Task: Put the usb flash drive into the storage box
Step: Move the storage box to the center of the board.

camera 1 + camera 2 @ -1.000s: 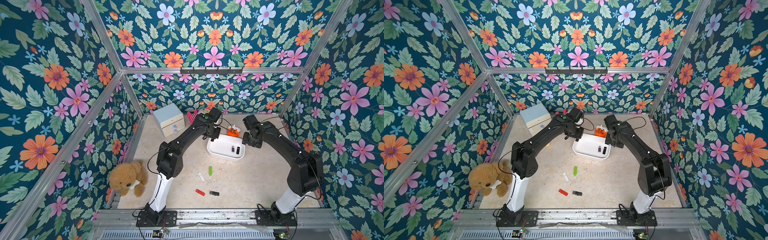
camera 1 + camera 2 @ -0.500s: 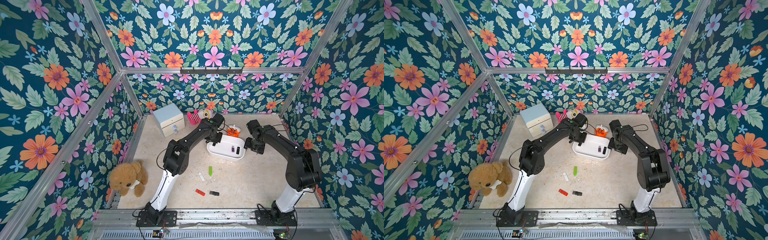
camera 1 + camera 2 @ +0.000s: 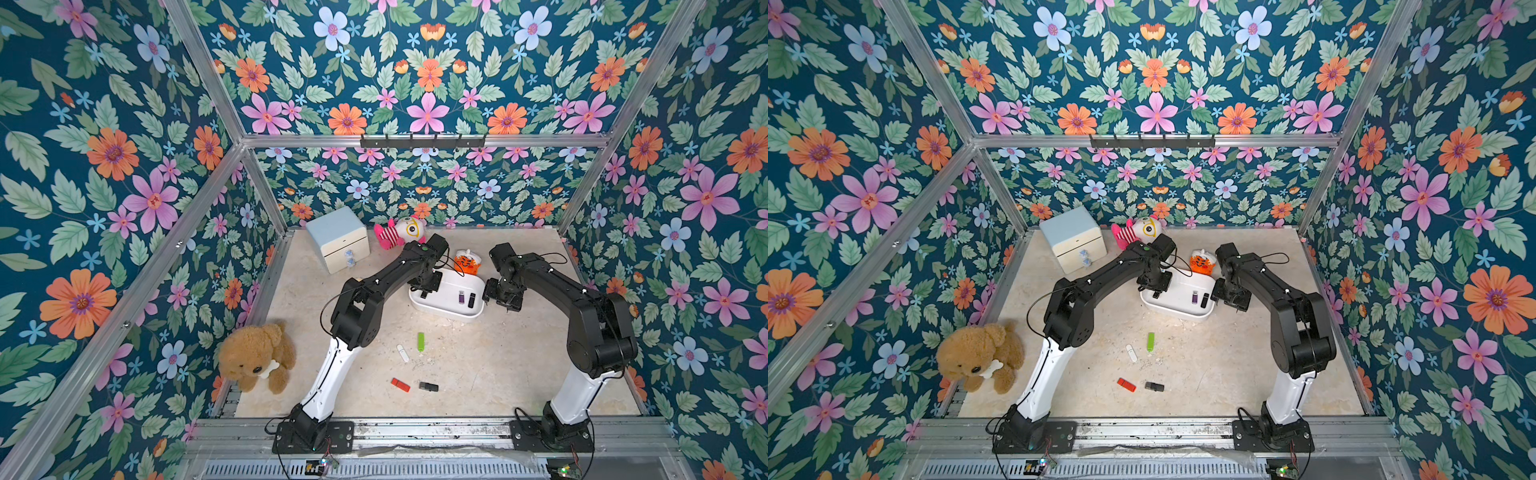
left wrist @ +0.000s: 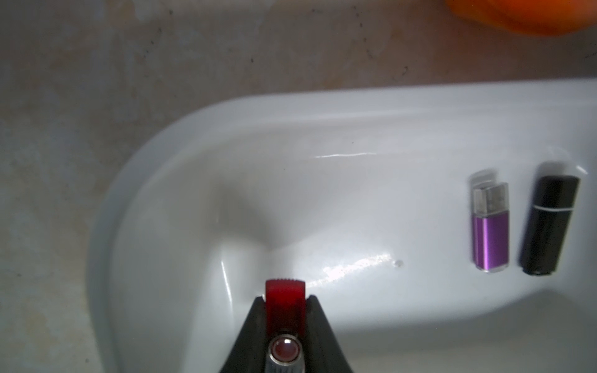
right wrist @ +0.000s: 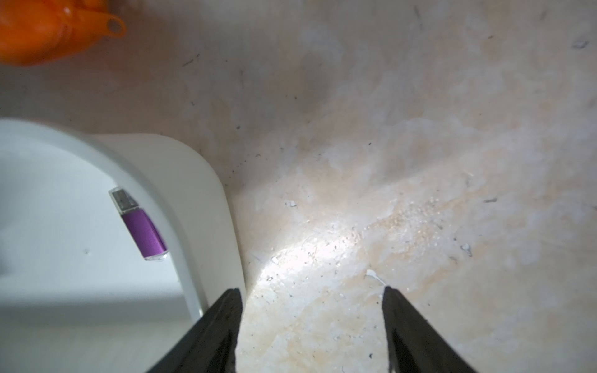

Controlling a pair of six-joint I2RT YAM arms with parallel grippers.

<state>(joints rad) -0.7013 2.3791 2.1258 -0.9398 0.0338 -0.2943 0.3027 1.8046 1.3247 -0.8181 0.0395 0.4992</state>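
Flash drive first: the red flash drive point(image 4: 285, 295) is pinched between the narrow jaws of my left gripper point(image 4: 285, 299), with its end poking out past the fingertips. The left wrist view shows it hanging over the inside of the storage box point(image 4: 226, 109), above bare white floor near one rounded end. I cannot tell how high above that floor it is. In both top views this gripper sits over the left end of the box, just below the middle of the frame.

Two drives already lie in the box, a purple drive point(image 4: 491, 240) and a black drive point(image 4: 549, 226). They are side by side, not quite touching, toward the other end and well apart from the one I hold.

My right gripper point(image 5: 310, 290) has its jaws wide and holds nothing. It hangs over bare tabletop point(image 5: 420, 161) just beside the outer wall of the box, at the right end of the box in a top view.

I judge this drive's carry all but done, and what remains is to let go so it drops inside. Four more drives lie on the tabletop in the lower middle of a top view: a green drive point(image 3: 421, 342), a white drive point(image 3: 402, 353), a second red drive point(image 3: 400, 385) and a dark drive point(image 3: 428, 387). If the task covers them all, I am under halfway.
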